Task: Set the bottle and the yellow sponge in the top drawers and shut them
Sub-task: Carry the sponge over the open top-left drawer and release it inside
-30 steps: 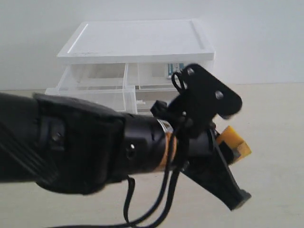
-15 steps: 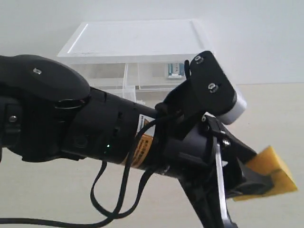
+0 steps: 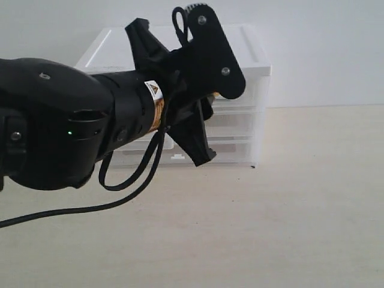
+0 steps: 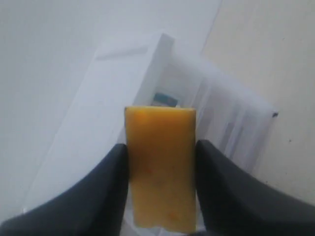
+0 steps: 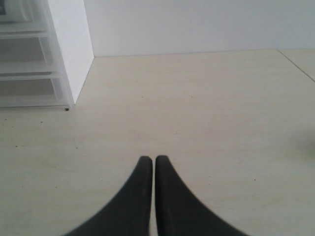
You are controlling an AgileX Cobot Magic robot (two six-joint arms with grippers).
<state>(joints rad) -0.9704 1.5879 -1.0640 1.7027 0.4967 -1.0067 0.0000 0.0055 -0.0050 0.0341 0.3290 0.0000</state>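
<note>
Though seemingly hidden exteriorly, yellow sponge (image 4: 160,172) sits in left gripper (image 4: 161,147).

Plain white wall (image 3: 324,48) behind a pale, wood-grained tabletop (image 3: 288,228), soft even light.

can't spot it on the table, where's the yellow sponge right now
Left wrist view: the yellow sponge sits clamped in the left tool, up by the white top of the drawer cabinet.

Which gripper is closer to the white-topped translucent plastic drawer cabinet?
Left. The left gripper, holding the yellow sponge block, hovers by the top of the cabinet; the right gripper is shut over the table, off its side.
</note>
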